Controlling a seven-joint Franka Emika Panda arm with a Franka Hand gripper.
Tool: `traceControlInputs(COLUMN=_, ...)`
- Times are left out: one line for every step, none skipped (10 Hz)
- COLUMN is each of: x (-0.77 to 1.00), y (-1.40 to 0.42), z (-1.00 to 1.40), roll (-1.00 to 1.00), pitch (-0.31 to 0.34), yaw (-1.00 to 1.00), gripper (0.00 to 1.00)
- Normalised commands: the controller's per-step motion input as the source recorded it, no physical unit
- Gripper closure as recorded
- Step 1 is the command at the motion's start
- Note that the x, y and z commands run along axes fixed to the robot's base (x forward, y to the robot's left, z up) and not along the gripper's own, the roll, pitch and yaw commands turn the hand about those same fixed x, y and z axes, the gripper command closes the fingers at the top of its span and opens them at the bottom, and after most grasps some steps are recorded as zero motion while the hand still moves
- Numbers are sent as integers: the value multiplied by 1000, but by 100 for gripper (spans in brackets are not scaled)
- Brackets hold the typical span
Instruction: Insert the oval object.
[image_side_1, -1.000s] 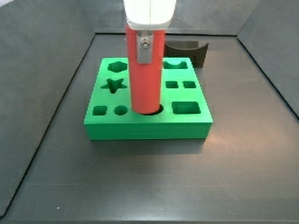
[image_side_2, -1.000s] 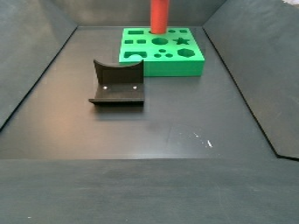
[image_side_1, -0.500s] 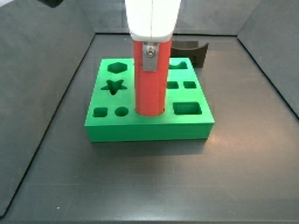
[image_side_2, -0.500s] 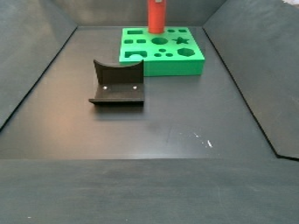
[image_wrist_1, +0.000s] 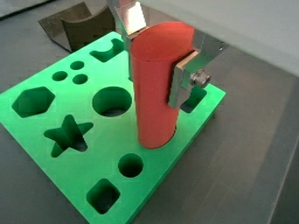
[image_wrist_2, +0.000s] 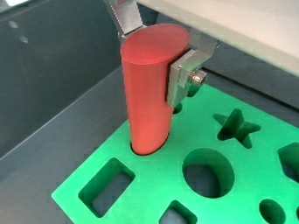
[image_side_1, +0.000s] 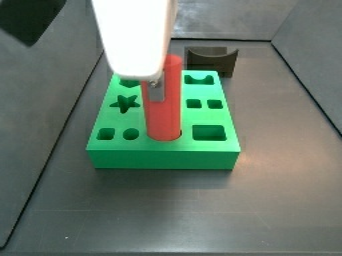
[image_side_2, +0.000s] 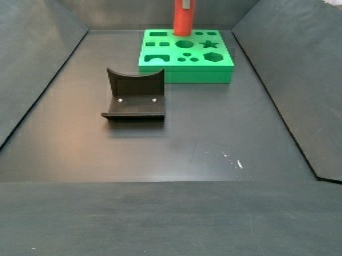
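Note:
The oval object, a long red-orange peg (image_wrist_1: 158, 96), stands upright with its lower end in a hole in the edge row of the green block (image_wrist_1: 59, 114). Most of its length is above the block. My gripper (image_wrist_1: 158, 52) is shut on the peg near its top, one silver finger (image_wrist_1: 184, 80) flat on each side. Both wrist views show this grip; the peg (image_wrist_2: 149, 96) and block (image_wrist_2: 152, 171) also show there. In a side view the white gripper body hides the peg's top (image_side_1: 164, 105). In a side view the peg (image_side_2: 183, 18) shows with a silver finger on it.
A dark grey curved block (image_side_2: 134, 95) stands on the dark floor apart from the green block (image_side_2: 187, 77); it shows behind the green block (image_side_1: 167, 158) in a side view (image_side_1: 211, 58). The green block has several other shaped holes. Dark walls ring the floor.
In a side view the white gripper body now looks larger and further left, and less of the peg shows above the block. The green block has shifted slightly in both side views.

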Motion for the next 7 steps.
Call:
traceControlInputs(x=23, y=0, z=-206, roll=0, pitch=0, yaw=-83, gripper=100)
traceControlInputs(x=163, y=0, z=-143, roll=30, pitch=86, yaw=-86, gripper=100)
traceControlInputs(x=137, y=0, z=-129, roll=16, pitch=83, yaw=-60, gripper=100)
traceControlInputs(x=194, y=0, z=-157, roll=30, pitch=123, yaw=-46, gripper=100)
traceControlInputs(x=231, y=-74, z=-146, roll=110, pitch=150, yaw=-49, gripper=100)
traceControlInputs(x=97, y=-174, z=0, roll=120, pitch=20, yaw=0, gripper=100)
traceControlInputs(x=0, y=0, z=0, roll=0, pitch=0, yaw=0, gripper=100)
